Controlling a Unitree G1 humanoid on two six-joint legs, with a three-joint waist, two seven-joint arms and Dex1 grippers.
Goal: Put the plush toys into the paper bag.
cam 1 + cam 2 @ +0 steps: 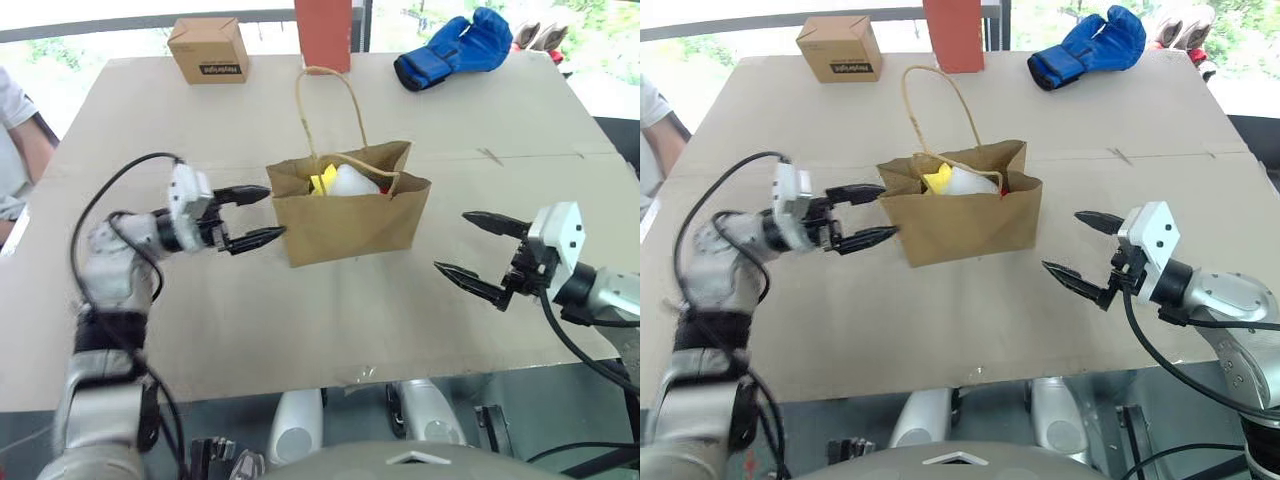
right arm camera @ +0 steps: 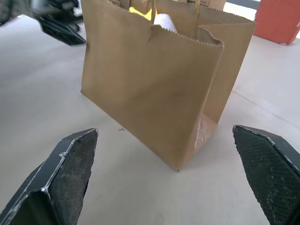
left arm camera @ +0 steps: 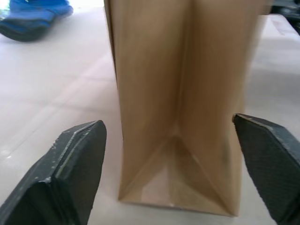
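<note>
right hand point(image 1: 474, 250) and left hand point(image 1: 250, 215), both spread and empty, flanking paper bag point(image 1: 350, 225) with plush toys point(image 1: 345, 182) inside; withdraw gently, avoid tipping bag.

At left in the head views, the left arm point(image 1: 110, 290) is silver-grey with black joint bands and a looping black cable. Its left gripper point(image 1: 250, 215) has a white block and two tapered black fingers point(image 3: 70, 173) with a fine textured surface. At right, the right arm point(image 1: 610, 295) is the same grey; a black cable hangs below the white-housed right gripper point(image 1: 478, 252).
</note>
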